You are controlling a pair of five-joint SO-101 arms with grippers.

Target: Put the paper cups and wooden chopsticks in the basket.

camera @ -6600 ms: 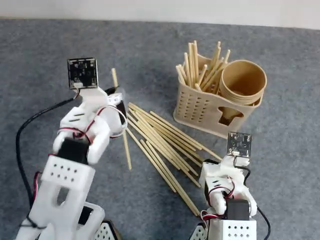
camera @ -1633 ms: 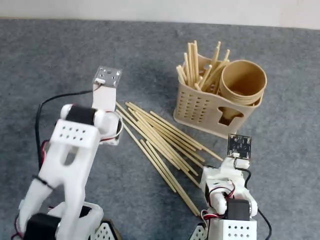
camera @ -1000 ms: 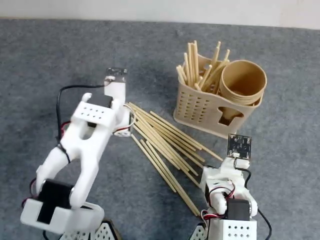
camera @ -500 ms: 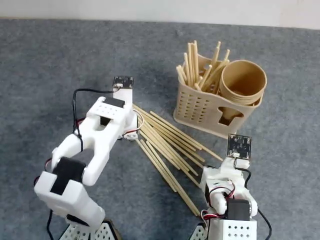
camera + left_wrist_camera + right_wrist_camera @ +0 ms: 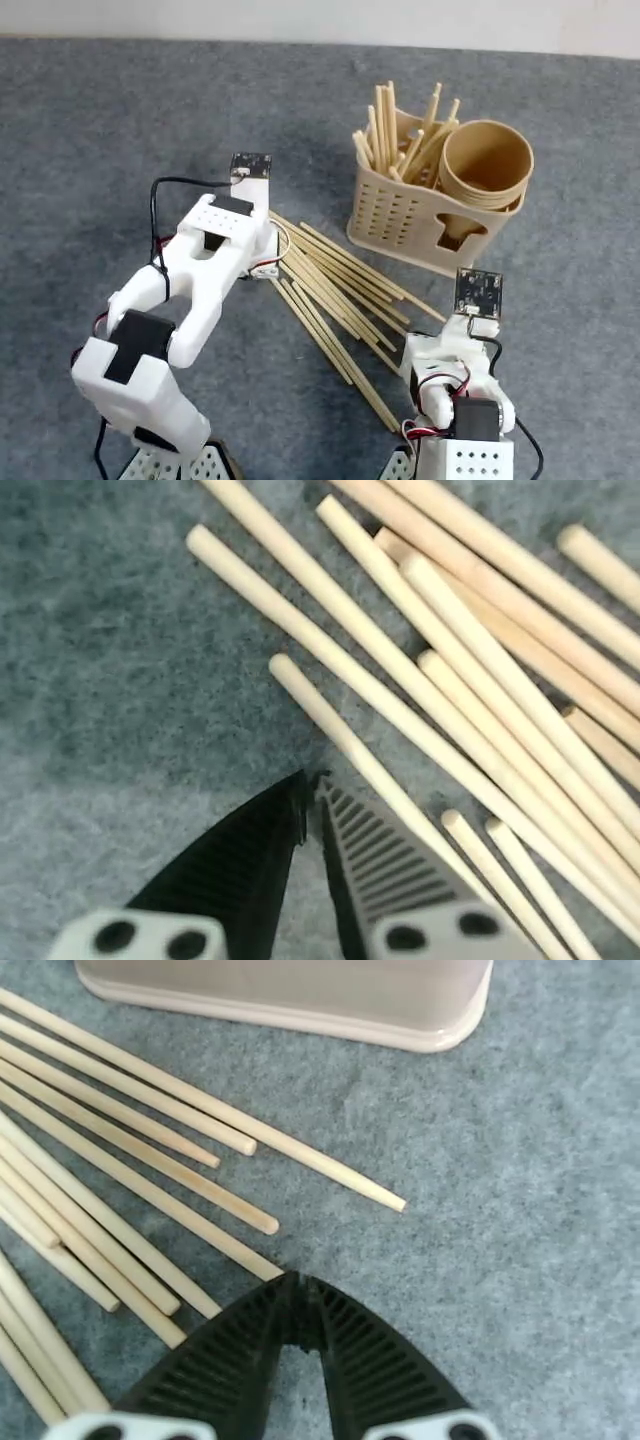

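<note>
Several loose wooden chopsticks (image 5: 330, 290) lie fanned out on the grey mat between the two arms. The beige basket (image 5: 400, 215) stands at the back right, holding stacked paper cups (image 5: 487, 160) and several upright chopsticks (image 5: 395, 125). My left arm (image 5: 215, 250) stretches low over the pile's left end. Its gripper (image 5: 310, 780) is shut with nothing in it, tips just above the mat beside the end of a chopstick (image 5: 350, 745). My right gripper (image 5: 298, 1282) is shut and holds nothing. It hangs over the near ends of the chopsticks (image 5: 130, 1180), short of the basket's base (image 5: 290, 995).
Grey felt mat (image 5: 120, 120) covers the table, with open room at the left and back. A pale wall strip (image 5: 320, 15) runs along the far edge. The right arm's base (image 5: 465, 455) sits at the front right.
My left arm has come down over the pile's left end. The single chopstick that my left gripper held up has gone from its jaws. The right arm has stayed still.
</note>
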